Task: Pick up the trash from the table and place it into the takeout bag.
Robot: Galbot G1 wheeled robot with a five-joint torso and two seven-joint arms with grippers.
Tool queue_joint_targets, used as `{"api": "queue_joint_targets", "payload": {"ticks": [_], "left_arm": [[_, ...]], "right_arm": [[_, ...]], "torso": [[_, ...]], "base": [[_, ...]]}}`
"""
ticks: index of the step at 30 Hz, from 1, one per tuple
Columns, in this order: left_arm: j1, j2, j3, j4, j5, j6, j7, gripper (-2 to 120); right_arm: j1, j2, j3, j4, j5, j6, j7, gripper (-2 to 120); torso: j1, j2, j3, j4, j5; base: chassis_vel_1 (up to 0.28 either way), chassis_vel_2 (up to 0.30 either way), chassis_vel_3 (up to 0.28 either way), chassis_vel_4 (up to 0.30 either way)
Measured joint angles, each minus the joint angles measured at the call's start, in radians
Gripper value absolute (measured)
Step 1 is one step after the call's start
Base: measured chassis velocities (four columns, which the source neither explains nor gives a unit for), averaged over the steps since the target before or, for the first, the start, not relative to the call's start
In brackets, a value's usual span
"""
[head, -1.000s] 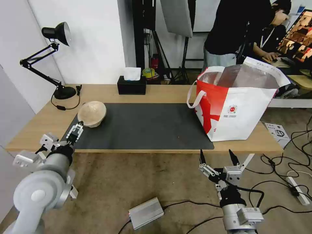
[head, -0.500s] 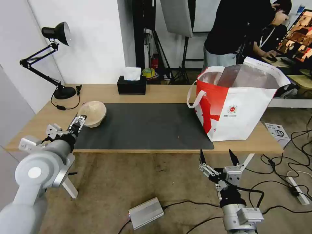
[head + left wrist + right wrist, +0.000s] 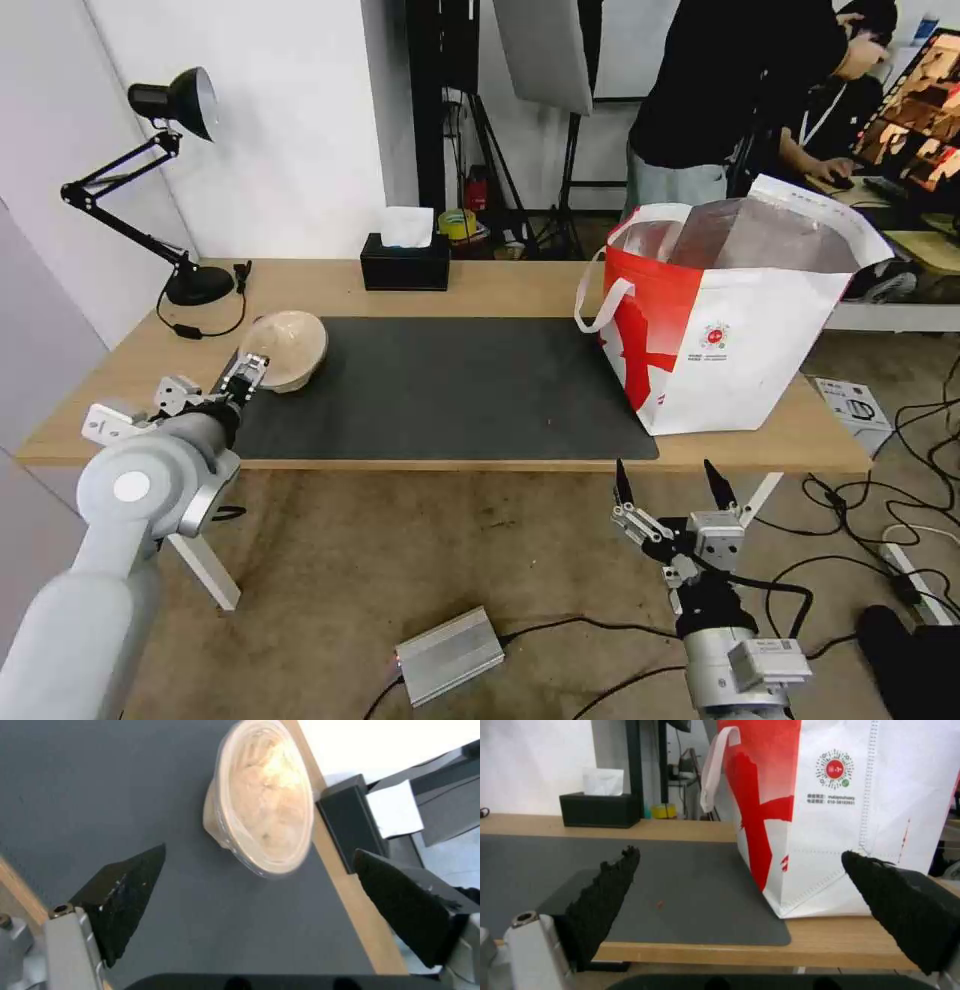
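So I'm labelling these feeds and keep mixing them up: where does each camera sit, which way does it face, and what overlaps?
Head: high on the robot, facing forward and down at the table; both arms show, left gripper by the tan bowl, right gripper low before the table.
Left wrist: faces the tan bowl on the mat between open fingers.
Right wrist: faces the takeout bag between open fingers.
Shared: all three show the tissue box.
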State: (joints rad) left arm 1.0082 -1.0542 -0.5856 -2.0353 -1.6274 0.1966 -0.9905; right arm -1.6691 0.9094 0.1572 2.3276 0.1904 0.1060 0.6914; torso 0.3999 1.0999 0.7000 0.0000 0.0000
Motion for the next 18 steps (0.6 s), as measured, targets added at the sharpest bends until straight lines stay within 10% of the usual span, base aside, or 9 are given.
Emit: {"api": "queue_joint_targets", "payload": {"ticks": [18], "left_arm": [[-0.117, -0.023, 0.078, 0.12, 0.022, 0.016, 0.022, 100]], "right_arm": [[0.0, 0.0, 0.0, 0.0, 0.0, 0.0, 0.0, 100]], "torso": [[0.0, 0.0, 0.0, 0.0, 0.0001]], "base": [[0.0, 0.0, 0.0, 0.0]]}}
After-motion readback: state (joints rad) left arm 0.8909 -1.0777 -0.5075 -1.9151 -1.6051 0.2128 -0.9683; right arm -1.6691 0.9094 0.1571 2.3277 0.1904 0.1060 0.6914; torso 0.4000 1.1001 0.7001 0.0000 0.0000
